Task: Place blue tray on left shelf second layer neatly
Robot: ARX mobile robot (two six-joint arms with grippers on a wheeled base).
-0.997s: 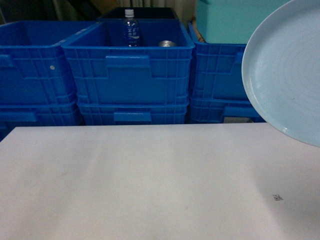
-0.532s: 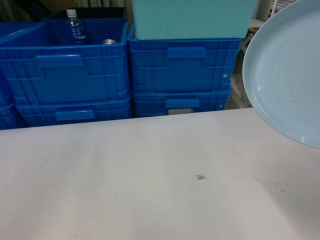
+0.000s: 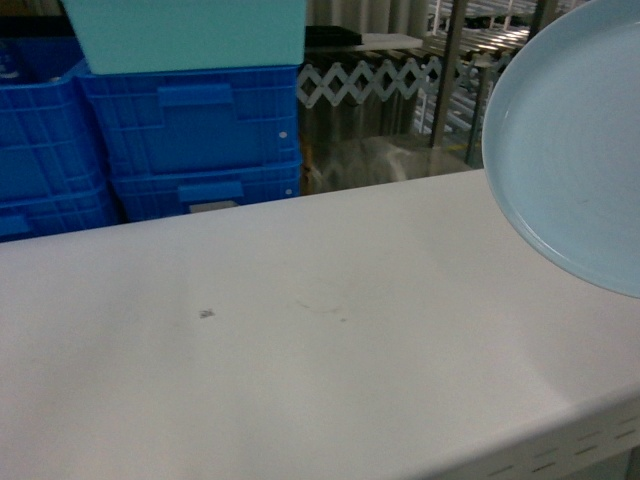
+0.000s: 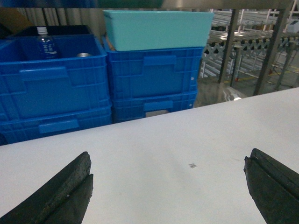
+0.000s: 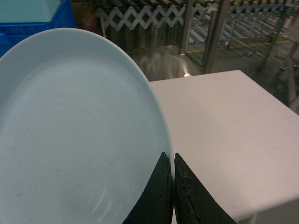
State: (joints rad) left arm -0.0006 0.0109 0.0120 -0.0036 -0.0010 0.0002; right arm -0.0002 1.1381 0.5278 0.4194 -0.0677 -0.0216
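The blue tray [image 3: 575,140] hung in the air at the right edge of the head view, above the near right part of the white table [image 3: 330,350] and touching nothing below it. It stood close to upright, tilted, its concave face turned left toward the middle of the scene; part of it ran out of the picture on the right. Being round, it had no long axis of its own; seen at a slant it read as an oval with the longer span running top to bottom, leaning right at the top.

In the right wrist view the right gripper [image 5: 172,184] was clamped on the tray's [image 5: 70,135] rim, its two dark fingers pressed nearly together with the thin edge pinched between them.

The left gripper [image 4: 168,186] hovered low over the table with its fingers [image 4: 60,196] spread wide apart and nothing between them.

Beyond the far left edge of the table stood stacked dark-blue crates [image 3: 195,135] with a teal bin [image 3: 185,30] on top. In the left wrist view a water bottle [image 4: 46,43] stood inside one crate. Farther right, past the table, was a steel shelf [image 3: 470,60] with upright posts and roller rails, well apart from the tray, and a white lattice barrier [image 3: 365,80] beside it.
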